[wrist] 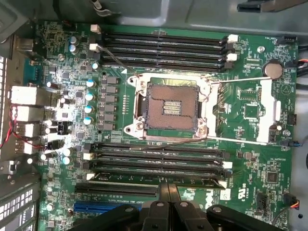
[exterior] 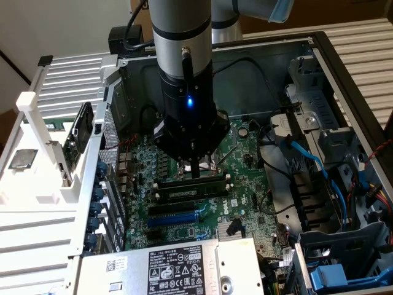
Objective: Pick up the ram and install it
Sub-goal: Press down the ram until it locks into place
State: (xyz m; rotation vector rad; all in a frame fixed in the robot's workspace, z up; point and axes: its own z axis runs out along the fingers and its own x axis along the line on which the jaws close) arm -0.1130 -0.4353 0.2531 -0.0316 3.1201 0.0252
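The ram (exterior: 187, 194) stands on edge in a black memory slot of the motherboard (exterior: 242, 153), its pale label facing the exterior view. In the wrist view the ram (wrist: 202, 182) fills the slot closest to the fingers, between white end clips. My gripper (exterior: 195, 174) hangs straight down over the stick's middle. Its fingers are shut side by side, with the tips at the stick's top edge. Whether they press on it I cannot tell. In the wrist view the gripper (wrist: 167, 188) hides the middle of the stick.
The open CPU socket (wrist: 168, 106) sits mid-board with empty black slots (wrist: 163, 48) on its far side. A blue slot (exterior: 175, 218) and the power supply (exterior: 178, 267) lie near the ram. Blue cables (exterior: 307, 160), drive cages and a white rack (exterior: 37, 153) flank the case.
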